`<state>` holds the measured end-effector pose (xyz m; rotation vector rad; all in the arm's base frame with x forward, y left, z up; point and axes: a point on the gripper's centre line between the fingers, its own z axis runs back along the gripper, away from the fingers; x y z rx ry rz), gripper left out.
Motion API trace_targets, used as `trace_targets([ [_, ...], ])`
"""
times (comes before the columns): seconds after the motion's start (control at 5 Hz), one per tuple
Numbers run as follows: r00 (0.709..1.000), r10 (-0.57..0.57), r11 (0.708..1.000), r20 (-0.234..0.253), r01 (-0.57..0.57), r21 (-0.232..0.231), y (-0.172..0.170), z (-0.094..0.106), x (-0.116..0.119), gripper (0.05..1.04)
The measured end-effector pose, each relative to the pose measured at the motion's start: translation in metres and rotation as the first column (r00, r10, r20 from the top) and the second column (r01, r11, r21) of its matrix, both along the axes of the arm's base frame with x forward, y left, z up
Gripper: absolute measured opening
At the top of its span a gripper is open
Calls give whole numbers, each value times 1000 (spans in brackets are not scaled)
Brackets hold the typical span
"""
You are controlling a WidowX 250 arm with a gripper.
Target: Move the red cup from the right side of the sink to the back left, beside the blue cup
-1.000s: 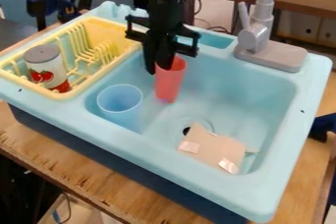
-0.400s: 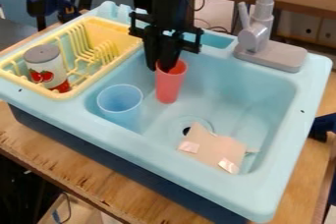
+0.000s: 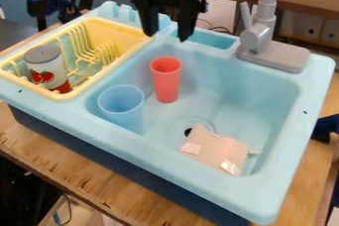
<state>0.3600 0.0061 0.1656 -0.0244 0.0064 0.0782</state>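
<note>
Red cup [image 3: 167,82] upright in the sink [image 3: 173,164]: left of it I see a can [image 3: 46,66] in the yellow rack [image 3: 96,78], then the blue cup [image 3: 122,108]. Above the red cup, my gripper's [image 3: 169,30] jaws stand wide open, touching nothing. Rightward lies cardboard [image 3: 217,149].

Soft, fairly even light reaches the sink [image 3: 152,154] from above, leaving its rim and basin bright, with gentle shading down the inner wall behind the red cup [image 3: 167,84]. Small pale glints sit on the shiny patches [image 3: 230,166] of the flat tan piece [image 3: 213,146] (the brightest flecks in the basin), and mild highlights run along the grey faucet [image 3: 257,37]. The sink's outer front side lies in deep shade, and darkness pools below the worktop [image 3: 86,180] at lower left.
</note>
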Motion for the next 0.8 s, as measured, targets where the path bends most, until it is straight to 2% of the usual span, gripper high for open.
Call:
trace_targets([
  [0.2,999,-20,1000,-28,21,21,5,15,-14,1005],
  [0.4,998,-63,996,-9,63,70,4,50,-50,1001],
  [0.6,992,-123,984,-17,124,126,7,65,-84,1001],
  [0.8,990,-143,981,-9,143,130,17,72,-98,1001],
])
